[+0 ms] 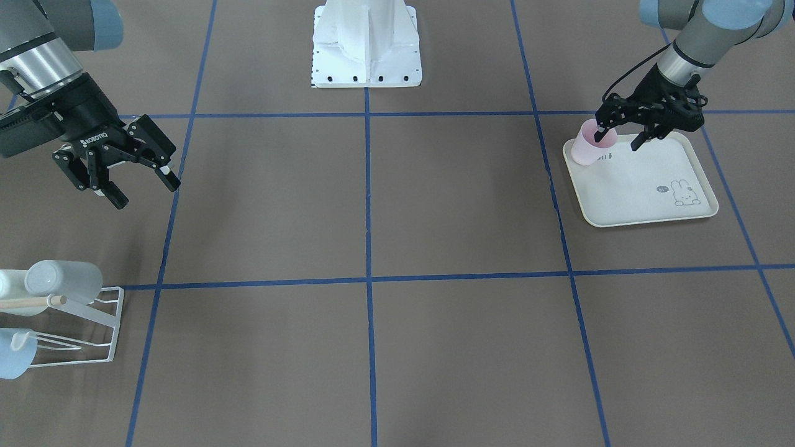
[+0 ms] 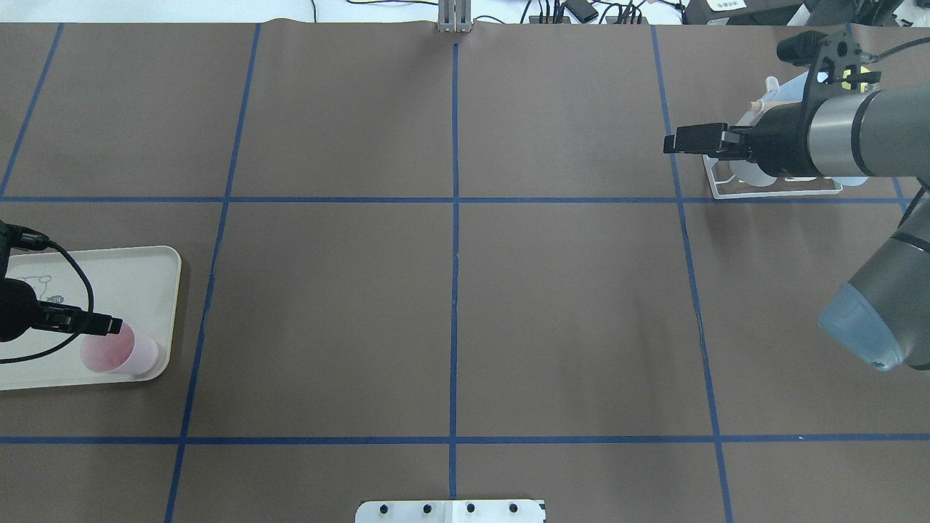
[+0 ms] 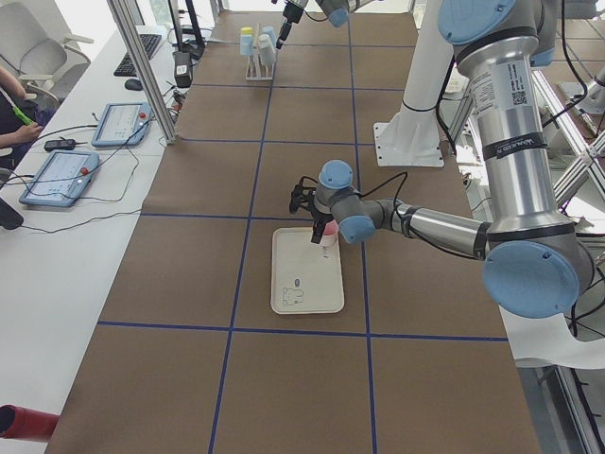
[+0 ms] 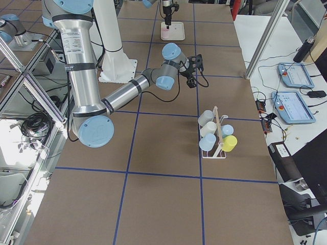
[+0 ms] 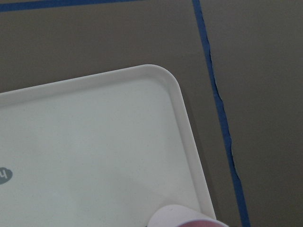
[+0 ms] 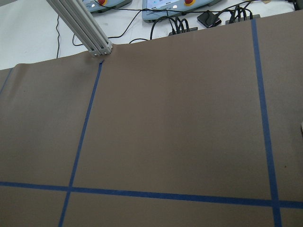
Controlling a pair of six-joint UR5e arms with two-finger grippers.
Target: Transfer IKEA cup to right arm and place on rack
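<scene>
The left tool (image 1: 617, 139) hangs over the corner of the cream tray (image 1: 646, 186) with its jaws apart. One finger (image 1: 601, 131) reaches down into the mouth of the pink IKEA cup (image 1: 584, 149), and the other finger stays outside the cup, above the tray floor. The cup's wall is between the two fingers, but they are not pressed on it, so this tool is released and does not hold anything. The cup stands on the tray, directly under the tool, in the corner near the blue tape line. In the left wrist view only the cup's rim (image 5: 187, 218) shows at the bottom edge.

The right tool (image 1: 143, 189) is well apart from the left one, above the bare brown desk (image 1: 459, 205). Its jaws are spread wide and nothing is between them. The white wire rack (image 1: 93, 329) stands on the desk beyond this tool, on the side away from the robot's base. It carries several cups (image 4: 214, 130) in white, pale blue and yellow, and a thin wooden rod (image 1: 31, 302) runs along its top.
</scene>
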